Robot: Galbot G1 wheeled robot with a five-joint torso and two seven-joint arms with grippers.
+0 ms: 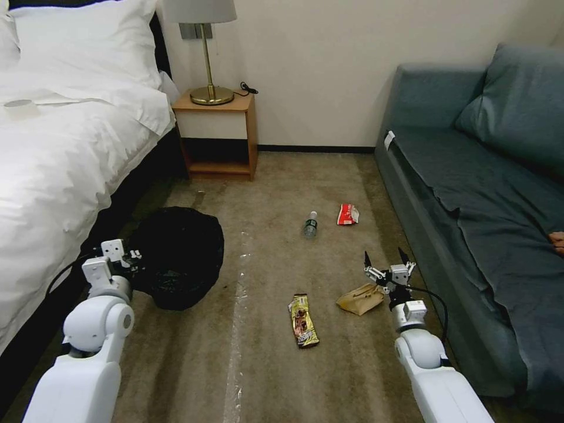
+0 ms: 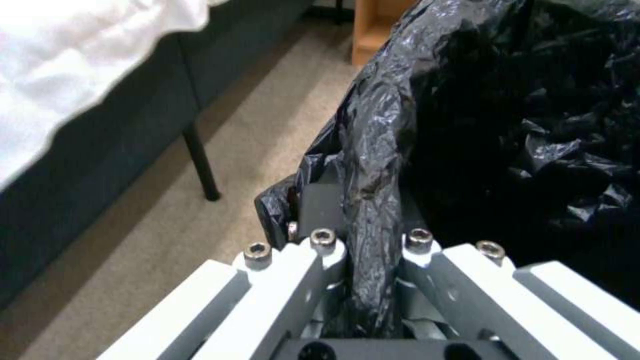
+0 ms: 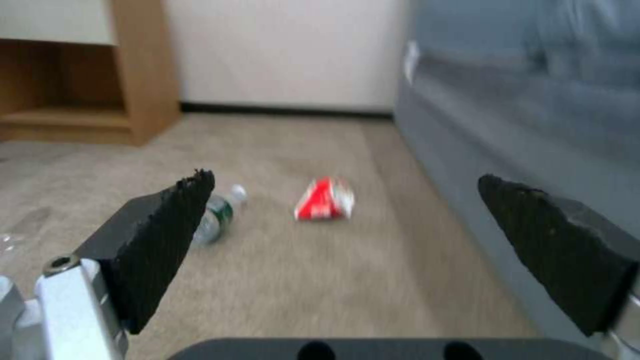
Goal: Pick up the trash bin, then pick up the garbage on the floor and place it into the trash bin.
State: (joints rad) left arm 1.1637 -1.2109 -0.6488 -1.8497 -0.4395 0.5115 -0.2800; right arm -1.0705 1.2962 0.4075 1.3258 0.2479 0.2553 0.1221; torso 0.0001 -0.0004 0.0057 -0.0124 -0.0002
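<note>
The trash bin (image 1: 179, 255), wrapped in crinkly black liner, stands on the carpet beside the bed. My left gripper (image 1: 134, 256) is shut on its lined rim (image 2: 373, 210). Garbage lies on the carpet: a crumpled brown paper bag (image 1: 359, 298), a gold-brown snack wrapper (image 1: 304, 320), a small clear bottle with green label (image 1: 310, 224) (image 3: 219, 216) and a red-and-white packet (image 1: 348, 214) (image 3: 325, 199). My right gripper (image 1: 386, 258) (image 3: 347, 215) hovers open just right of the paper bag, its black fingertips (image 3: 167, 235) spread wide toward the bottle and packet.
A white bed (image 1: 53, 153) runs along the left, a grey-blue sofa (image 1: 482, 194) along the right. A wooden nightstand (image 1: 218, 132) with a brass lamp (image 1: 205, 53) stands at the far wall. Open carpet (image 1: 258, 376) lies between bed and sofa.
</note>
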